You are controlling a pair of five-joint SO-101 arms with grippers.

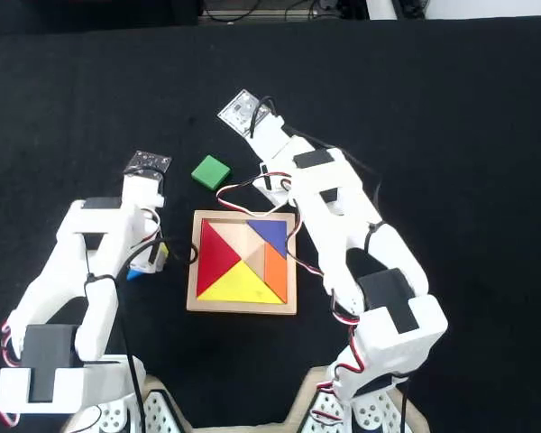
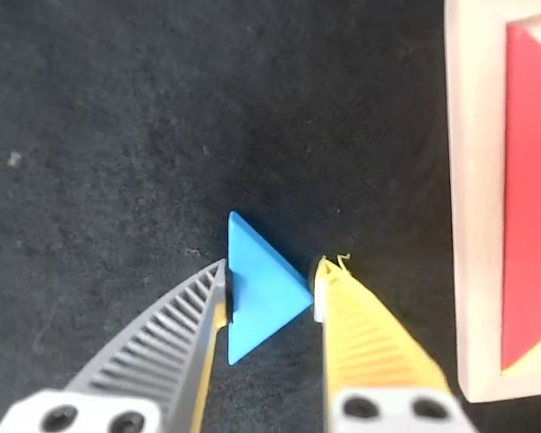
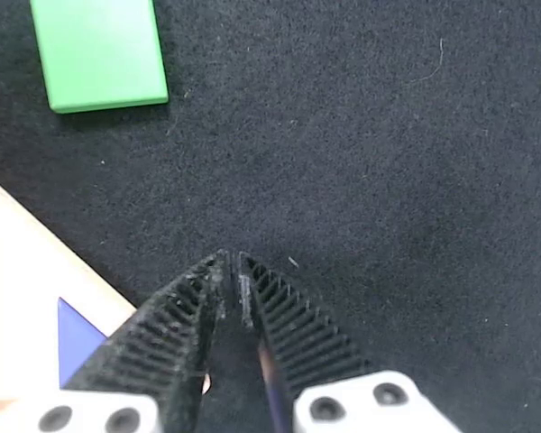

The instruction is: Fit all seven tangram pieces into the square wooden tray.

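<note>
In the high view we see the tray [image 1: 243, 308] in the middle of the tabletop [image 1: 451, 135]. It holds red, yellow, orange and violet-blue pieces, with bare wood showing near its far edge. The green square [image 1: 211, 171] lies loose beyond the tray's far left corner. The left arm [image 1: 99, 244] is folded down beside the tray's left side. The light blue triangle [image 1: 135, 273] peeks out under its wrist, near the tray but apart from it. The right arm [image 1: 334, 194] stretches over the tray's far right corner.

In the left wrist view the left gripper [image 2: 270, 271] pinches the light blue triangle. The grey finger [image 2: 180, 320] lies against its long straight edge and the yellow finger [image 2: 365, 343] against the opposite point. The tray's rim stands off on the yellow finger's side, so we judge the coming move to be a short carry that way, onto the bare wood.

In the right wrist view the right gripper [image 3: 233, 263] has its fingers pressed together on nothing, over the tabletop just off the tray's corner. The green square lies ahead of the tips, so this arm is the nearer to it.
</note>
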